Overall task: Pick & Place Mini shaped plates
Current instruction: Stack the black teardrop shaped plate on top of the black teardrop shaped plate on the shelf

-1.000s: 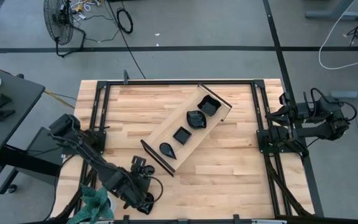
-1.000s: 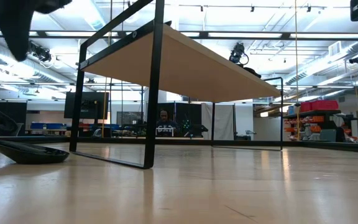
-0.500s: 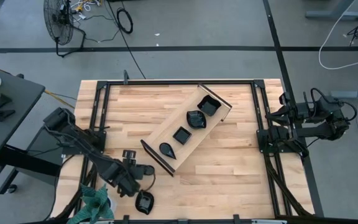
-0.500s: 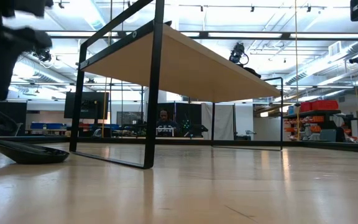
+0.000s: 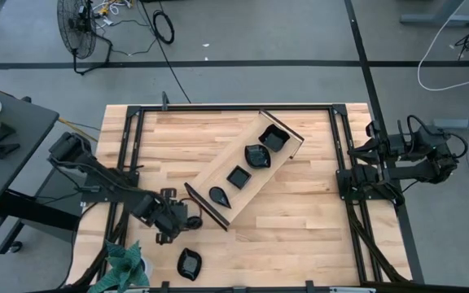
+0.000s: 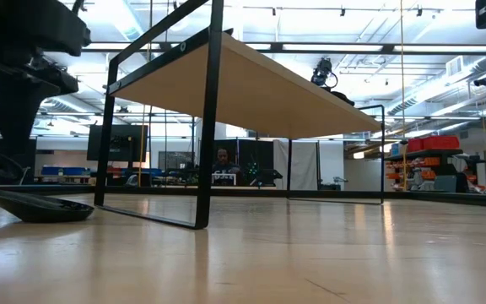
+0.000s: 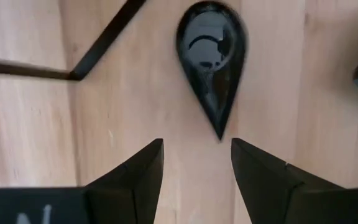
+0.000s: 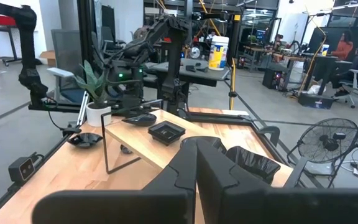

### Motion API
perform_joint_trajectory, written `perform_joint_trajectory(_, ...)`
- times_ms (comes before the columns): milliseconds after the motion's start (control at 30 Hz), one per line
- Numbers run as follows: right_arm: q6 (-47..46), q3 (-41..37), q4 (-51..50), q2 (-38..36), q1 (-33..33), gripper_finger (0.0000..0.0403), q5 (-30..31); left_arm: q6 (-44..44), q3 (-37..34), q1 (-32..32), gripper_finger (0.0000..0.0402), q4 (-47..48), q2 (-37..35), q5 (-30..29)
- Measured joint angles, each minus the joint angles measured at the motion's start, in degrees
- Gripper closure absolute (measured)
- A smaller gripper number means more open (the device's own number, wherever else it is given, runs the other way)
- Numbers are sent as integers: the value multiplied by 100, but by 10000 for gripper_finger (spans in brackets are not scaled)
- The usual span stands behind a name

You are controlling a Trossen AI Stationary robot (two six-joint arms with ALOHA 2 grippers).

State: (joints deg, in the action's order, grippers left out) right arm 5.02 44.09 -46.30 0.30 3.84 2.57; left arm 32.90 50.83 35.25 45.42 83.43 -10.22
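Four mini shaped plates lie in a row inside the long wooden tray point(image 5: 247, 169), which sits diagonally across the middle of the table point(image 5: 300, 220): a teardrop plate point(image 5: 219, 195) at the tray's lower end, then a small square plate point(image 5: 238, 176), a wavy-rimmed plate point(image 5: 256, 155), and a larger square plate point(image 5: 273, 139) at the upper end. Two more plates rest on the bare wood: one near the table's front edge, well apart from the tray and just beside a small potted plant point(image 5: 123, 262), and a second teardrop plate by the left gripper. The left gripper point(image 5: 172, 221) hangs over the table beside the tray's lower black end, between that end and the plate by the plant; its fingers point(image 7: 138, 171) are spread and hold nothing, and its wrist camera looks down on the second teardrop plate point(image 7: 212, 53) just ahead of the fingertips (glossy enough to mirror the lights). The right gripper point(image 5: 373, 150) waits folded back at the table's right edge, fingers pressed together with nothing between them.
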Motion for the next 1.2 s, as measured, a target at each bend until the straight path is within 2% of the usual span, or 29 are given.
perform_joint_trajectory(300, 0, -2, 0, 2, 0, 392, 0, 392, -818, -91, 209, -839, -419, 162)
perform_joint_trajectory(633, 0, -2, 0, 2, 0, 392, 0, 522, -1273, -206, 209, -1229, -1027, 108)
perform_joint_trajectory(833, 0, 0, 0, 0, 0, 392, 0, 625, -1612, -333, 209, -1934, -1049, 771)
perform_joint_trajectory(1200, 0, 0, 2, 0, 2, 392, 0, 500, -1681, -688, 209, -2192, -1049, 573)
